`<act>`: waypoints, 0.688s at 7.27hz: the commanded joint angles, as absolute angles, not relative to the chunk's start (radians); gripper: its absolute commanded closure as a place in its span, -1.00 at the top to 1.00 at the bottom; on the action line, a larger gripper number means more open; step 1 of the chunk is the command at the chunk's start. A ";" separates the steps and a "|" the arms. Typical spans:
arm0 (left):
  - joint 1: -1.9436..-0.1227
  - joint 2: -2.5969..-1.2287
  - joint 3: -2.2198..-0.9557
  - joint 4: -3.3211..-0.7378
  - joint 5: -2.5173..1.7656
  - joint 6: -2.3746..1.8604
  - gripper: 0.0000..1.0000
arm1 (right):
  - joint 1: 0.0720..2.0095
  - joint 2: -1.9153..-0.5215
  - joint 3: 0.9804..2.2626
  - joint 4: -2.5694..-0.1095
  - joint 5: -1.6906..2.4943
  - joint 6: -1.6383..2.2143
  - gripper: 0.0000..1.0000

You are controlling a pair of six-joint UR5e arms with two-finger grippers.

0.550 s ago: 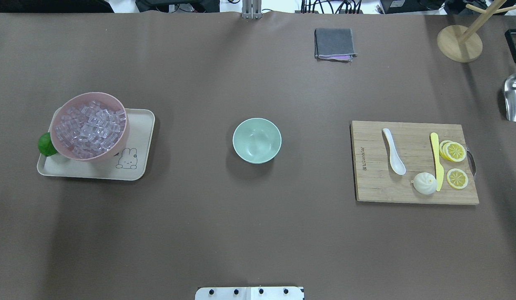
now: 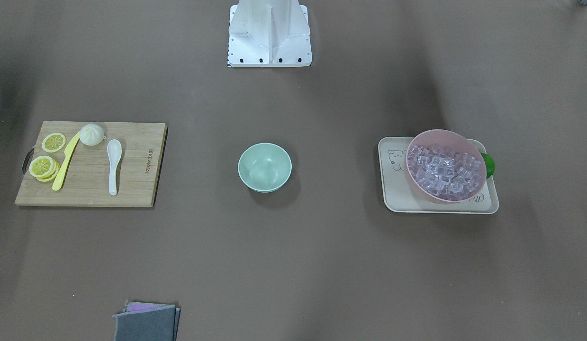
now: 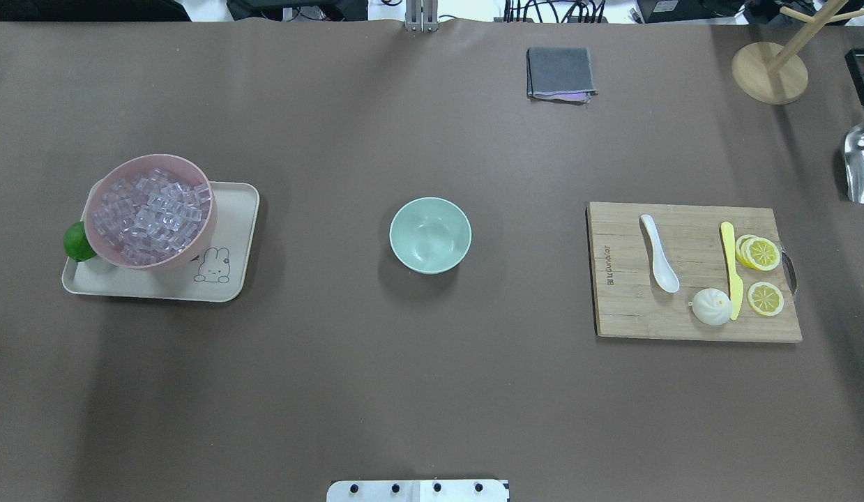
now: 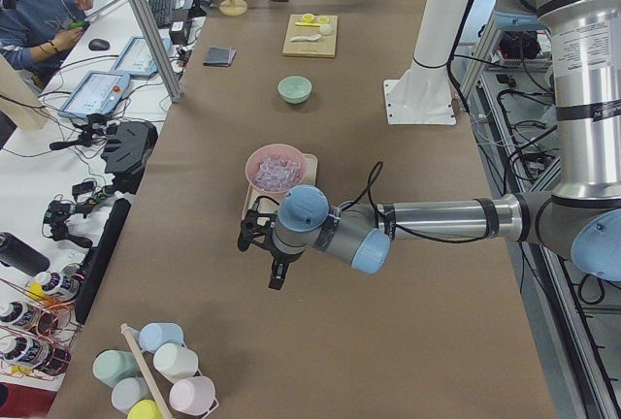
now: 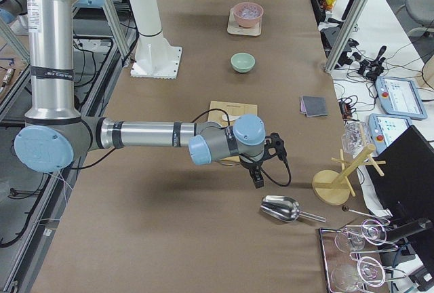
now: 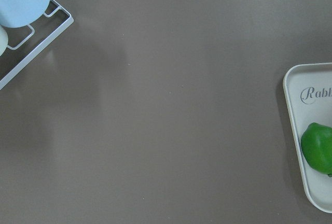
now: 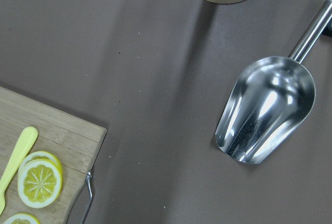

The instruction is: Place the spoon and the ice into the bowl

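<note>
Your table (image 3: 432, 390) is covered by a plain brown mat. The bowl (image 3: 430, 235) sits mid-table. The spoon (image 3: 659, 253) lies on the cutting board (image 3: 634, 314), robot's right. The ice (image 3: 153, 215) fills the pink bowl (image 3: 160, 263) on the tray (image 3: 229, 230), robot's left. The left gripper (image 4: 275, 278) and right gripper (image 5: 258, 179) hang above the mat near the table ends; I cannot tell whether either is parted or closed. A person (image 4: 34, 12) sits at the side desk.

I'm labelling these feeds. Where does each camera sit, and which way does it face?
Front: across the table, facing the base; no arms.
Overhead: from behind, looking forward and down at the bowl; base edge only.
Left side: left table end; left arm near.
Right side: right table end; right arm near.
Left wrist: down on tray, lime; no tool.
Right wrist: down on scoop; no tool.
Shared: front and overhead both show the spoon.
</note>
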State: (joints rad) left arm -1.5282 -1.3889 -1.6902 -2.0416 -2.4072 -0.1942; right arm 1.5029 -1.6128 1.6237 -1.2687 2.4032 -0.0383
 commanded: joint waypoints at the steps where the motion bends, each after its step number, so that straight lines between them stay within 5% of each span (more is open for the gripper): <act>1: -1.514 -1.416 -1.762 -1.851 -2.398 -0.187 0.96 | 1.503 -1.627 1.620 -1.269 2.396 -0.040 1.00; 5: -1.514 -1.425 -1.825 -1.743 -2.396 -0.189 0.96 | 1.503 -1.634 1.620 -1.273 2.405 -0.034 1.00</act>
State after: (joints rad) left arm -1.5130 -1.4262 -1.8133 -1.7579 -2.3963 -0.1876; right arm 1.5033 -1.6310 1.6193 -1.2713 2.4021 -0.0367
